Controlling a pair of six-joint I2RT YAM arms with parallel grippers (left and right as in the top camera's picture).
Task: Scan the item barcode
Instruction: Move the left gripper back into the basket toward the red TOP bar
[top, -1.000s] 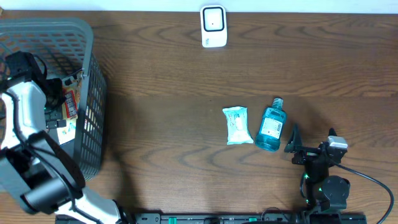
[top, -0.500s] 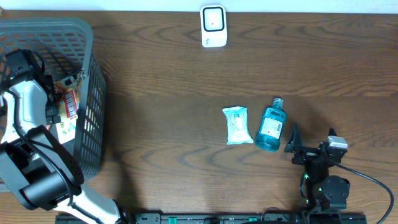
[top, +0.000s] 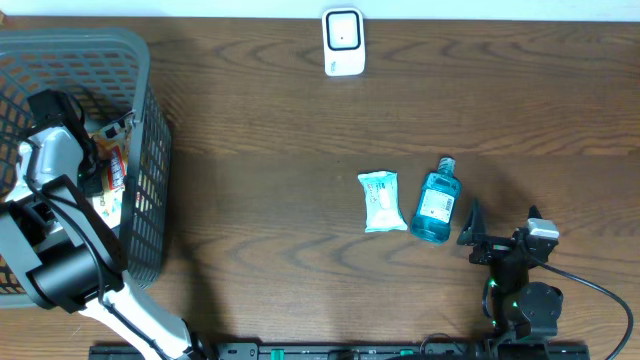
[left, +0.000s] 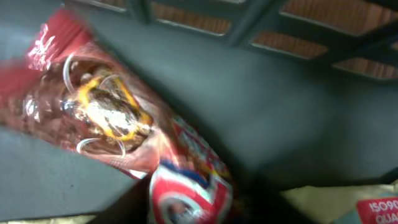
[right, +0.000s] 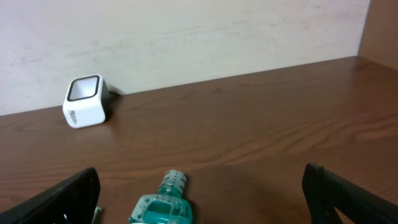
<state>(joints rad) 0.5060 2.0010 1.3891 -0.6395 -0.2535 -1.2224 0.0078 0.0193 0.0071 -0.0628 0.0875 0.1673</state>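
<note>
A red snack packet (left: 112, 118) lies inside the grey basket (top: 143, 70) at the table's left, among other packets. My left gripper (top: 98, 165) reaches down into the basket, and its dark fingers (left: 124, 208) press the packet's red, white and blue end from both sides. This view is blurred. The white barcode scanner (top: 343, 42) stands at the table's far edge, also seen as the scanner (right: 84, 101) in the right wrist view. My right gripper (top: 477, 237) rests open near the front right, with nothing between its fingers.
A teal bottle (top: 435, 205) lies on its side just left of the right gripper, its cap (right: 173, 182) pointing to the far edge. A pale blue wipes pack (top: 382, 202) lies beside it. Basket walls surround the left gripper.
The left arm has moved lower inside the basket and its jaws have come in on the red packet. The right arm and table items have not moved.
</note>
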